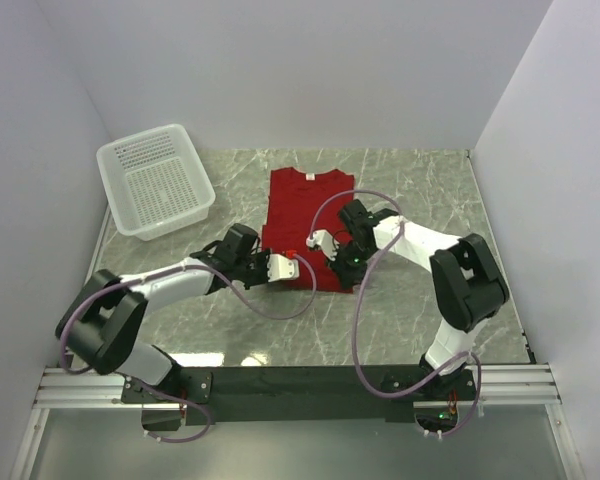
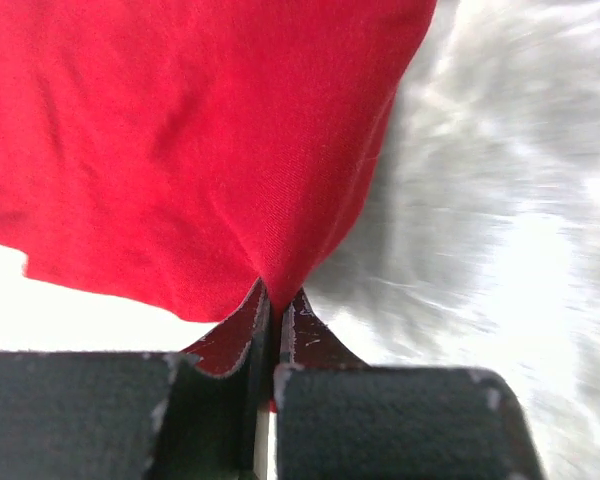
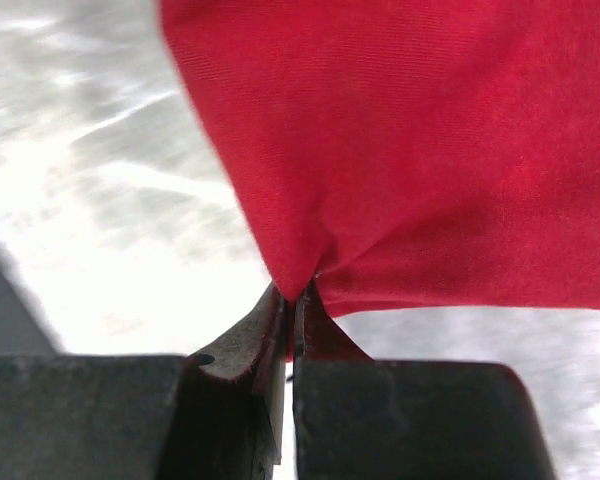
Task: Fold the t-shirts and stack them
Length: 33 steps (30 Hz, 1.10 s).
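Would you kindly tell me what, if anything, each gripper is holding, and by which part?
Both hold the plain red cotton t-shirt: the left gripper pinches its near left corner, the right gripper its near right corner.

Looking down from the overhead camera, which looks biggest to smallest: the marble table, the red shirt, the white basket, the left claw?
Largest first:
1. marble table
2. red shirt and white basket: about alike, too close to rank
3. left claw, by far the smallest
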{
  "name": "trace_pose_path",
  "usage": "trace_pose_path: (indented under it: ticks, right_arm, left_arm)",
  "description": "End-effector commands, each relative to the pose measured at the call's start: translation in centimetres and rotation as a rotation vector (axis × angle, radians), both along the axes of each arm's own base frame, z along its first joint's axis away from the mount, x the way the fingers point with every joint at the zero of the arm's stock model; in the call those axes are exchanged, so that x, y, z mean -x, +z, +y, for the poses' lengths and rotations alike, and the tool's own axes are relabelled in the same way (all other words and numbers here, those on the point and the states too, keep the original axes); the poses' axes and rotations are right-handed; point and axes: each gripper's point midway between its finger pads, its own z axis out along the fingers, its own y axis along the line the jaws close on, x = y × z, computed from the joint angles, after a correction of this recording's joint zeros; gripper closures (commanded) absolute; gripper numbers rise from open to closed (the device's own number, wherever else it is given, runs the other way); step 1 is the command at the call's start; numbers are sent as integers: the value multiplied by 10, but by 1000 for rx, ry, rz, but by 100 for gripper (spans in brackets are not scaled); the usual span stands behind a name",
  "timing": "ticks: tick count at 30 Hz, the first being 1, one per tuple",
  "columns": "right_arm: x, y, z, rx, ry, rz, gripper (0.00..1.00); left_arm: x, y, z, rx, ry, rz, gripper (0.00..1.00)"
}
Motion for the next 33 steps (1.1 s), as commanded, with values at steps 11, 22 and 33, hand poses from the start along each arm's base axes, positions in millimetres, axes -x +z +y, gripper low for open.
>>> trace_pose_path:
  ticks: [11, 22, 33]
  right_arm:
    - [68, 96, -11, -193, 56, 75, 100]
    - [-47, 108, -9, -219, -131, 37, 100]
    - [-183, 102, -17, -210, -371, -53, 100]
  left_arm:
    - [87, 54, -14, 123, -227, 163, 100]
    - [-52, 76, -24, 131, -76, 80, 100]
    - [-169, 77, -45, 197, 137, -31, 100]
